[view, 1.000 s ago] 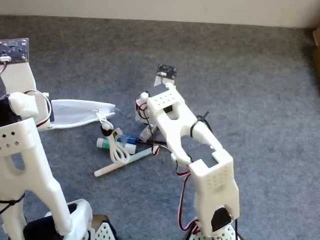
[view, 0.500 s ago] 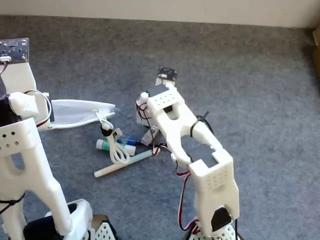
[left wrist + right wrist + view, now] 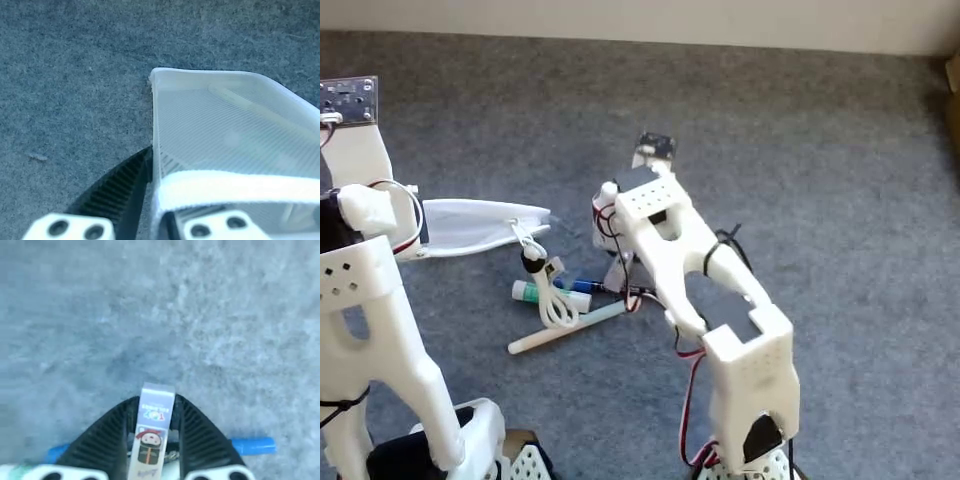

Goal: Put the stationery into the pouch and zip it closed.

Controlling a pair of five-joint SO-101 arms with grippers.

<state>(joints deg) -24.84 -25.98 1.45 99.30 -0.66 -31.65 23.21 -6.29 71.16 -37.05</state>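
- The left gripper [image 3: 154, 167] is clamped on one end of the translucent white mesh pouch [image 3: 470, 225]. One black ribbed finger [image 3: 120, 190] presses against the outside of the pouch wall.
- The pouch stretches away from this gripper across the grey carpeted table [image 3: 820, 150], with its far end pointing towards the right gripper.
- The right gripper [image 3: 156, 401] is closed on a small white rectangular eraser with a printed sleeve [image 3: 151, 435]. The eraser stands upright between the two black fingers, and its top pokes out just past their tips.
- A blue pen [image 3: 578, 283] lies on the table just beside and behind this gripper, crossing under it.
- A white-and-green tube [image 3: 535, 291] lies near the same gripper, on the side towards the pouch.
- A long white stick-shaped pen [image 3: 565, 328] lies just beyond the tube, closer to the arm bases.
- A white cord loop [image 3: 555, 300] trails from the pouch's free end over the tube.
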